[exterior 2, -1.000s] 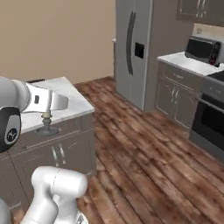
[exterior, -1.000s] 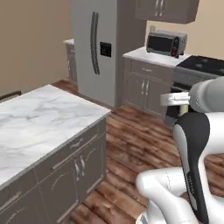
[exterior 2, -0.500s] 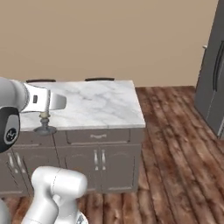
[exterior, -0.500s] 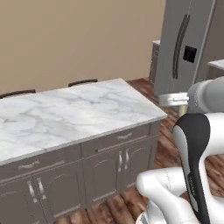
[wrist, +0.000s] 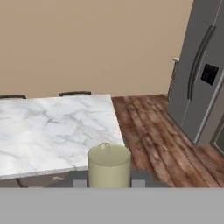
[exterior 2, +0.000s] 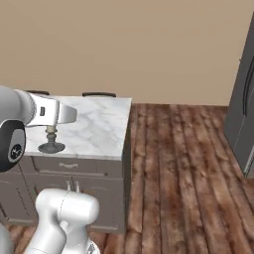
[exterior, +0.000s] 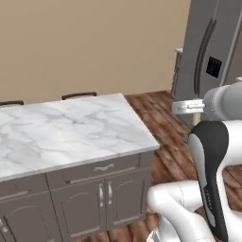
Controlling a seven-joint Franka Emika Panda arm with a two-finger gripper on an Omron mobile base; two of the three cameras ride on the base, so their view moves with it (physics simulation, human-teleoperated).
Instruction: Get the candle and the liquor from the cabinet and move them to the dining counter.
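Clearly, at the left of the left base view stands the freestanding dining counter with its white grey-veined marble top (exterior: pixel 61 130) and grey-brown doors and drawers beneath, filling the left and centre of the frame. Two dark chair backs peek over its far edge near the upper left. At the right of that frame the white arm rises, and its hand reaches toward the tall grey refrigerator with long dark handles (exterior: pixel 212 56) in the upper right corner, over brown wooden plank flooring.

From the right base view, the short pale olive-beige candle in its small dark grey holder with a round dish base (exterior 2: pixel 50 141) sits at the left of the frame, just under the white hand; the dish base appears against the marble top, though whether it touches the surface or hangs above it cannot be told. The two-finger gripper (exterior 2: pixel 49 130) is clenched on the candle's stick. The counter occupies the left half of this frame, the wooden floor the centre, and the refrigerator's edge the far right.

Through the hand view, the marble top spreads across the left, the candle's pale cylinder with its wick loop stands at bottom centre between the two dark fingertips (wrist: pixel 79 180), and the refrigerator rises at the upper right.
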